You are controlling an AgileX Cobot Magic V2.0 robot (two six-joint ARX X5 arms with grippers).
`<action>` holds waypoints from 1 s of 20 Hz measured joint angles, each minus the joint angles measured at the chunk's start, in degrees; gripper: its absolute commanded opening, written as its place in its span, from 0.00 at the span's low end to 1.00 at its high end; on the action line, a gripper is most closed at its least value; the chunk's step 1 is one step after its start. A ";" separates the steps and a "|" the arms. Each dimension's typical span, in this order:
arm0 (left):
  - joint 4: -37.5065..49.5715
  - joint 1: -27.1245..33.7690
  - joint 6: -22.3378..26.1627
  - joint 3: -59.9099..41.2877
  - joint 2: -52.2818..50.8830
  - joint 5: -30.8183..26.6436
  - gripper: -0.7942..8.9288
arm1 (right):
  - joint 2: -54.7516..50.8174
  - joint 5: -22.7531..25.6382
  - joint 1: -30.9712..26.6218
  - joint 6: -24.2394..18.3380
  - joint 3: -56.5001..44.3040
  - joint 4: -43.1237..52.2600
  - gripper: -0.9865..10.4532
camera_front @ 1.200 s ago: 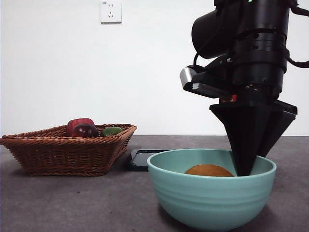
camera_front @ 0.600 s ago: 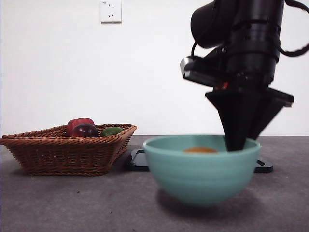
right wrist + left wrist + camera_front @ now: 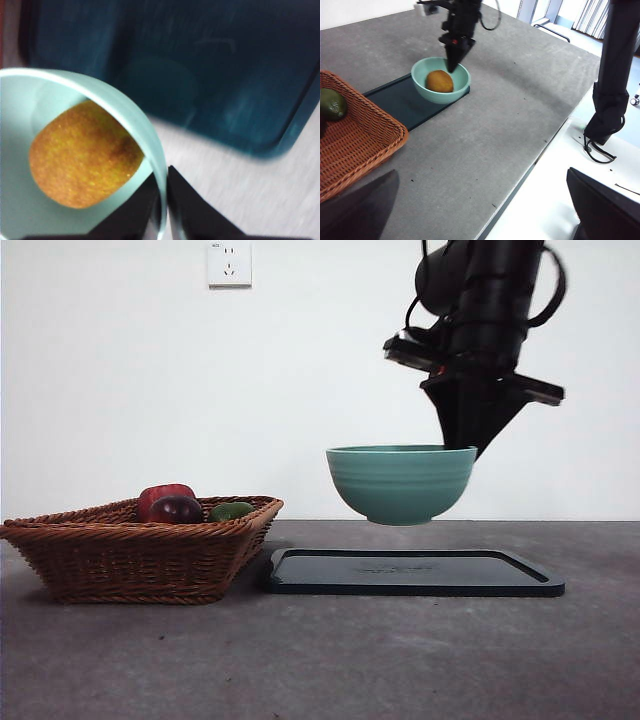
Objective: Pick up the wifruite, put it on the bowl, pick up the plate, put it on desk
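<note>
Front view: right gripper (image 3: pixel 462 445) jaws pinch one bowl (image 3: pixel 401 483) rim, airborne, holding one wifruite (image 3: pixel 85 155).

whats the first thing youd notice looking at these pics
The teal bowl hangs in mid-air above the dark tray, held by its rim in the right pincer. Inside it, seen from the wrist views, lies the orange-brown wifruite. Off to the side on the grey desk, a wicker basket holds red and green fruit.
</note>
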 measured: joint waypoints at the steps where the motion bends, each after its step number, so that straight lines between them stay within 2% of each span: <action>1: 0.00 0.00 0.00 0.00 0.00 -0.02 0.63 | 2.56 0.02 -0.52 -0.85 3.34 -0.94 0.09; 6: 0.00 0.00 0.02 0.00 0.00 -0.02 0.63 | 14.25 1.49 -2.64 -3.06 15.04 -2.64 0.09; 18: 0.02 0.00 0.00 -0.02 0.00 -0.02 0.63 | 17.68 0.39 -3.54 -4.94 16.02 -3.19 0.09; 19: 0.02 0.00 0.00 -0.02 0.00 0.00 0.63 | 17.68 -0.09 -3.54 -5.31 16.02 -3.17 0.10; 20: 0.02 0.00 0.00 -0.02 0.00 0.00 0.63 | 17.68 -0.24 -3.54 -5.49 16.02 -3.17 0.16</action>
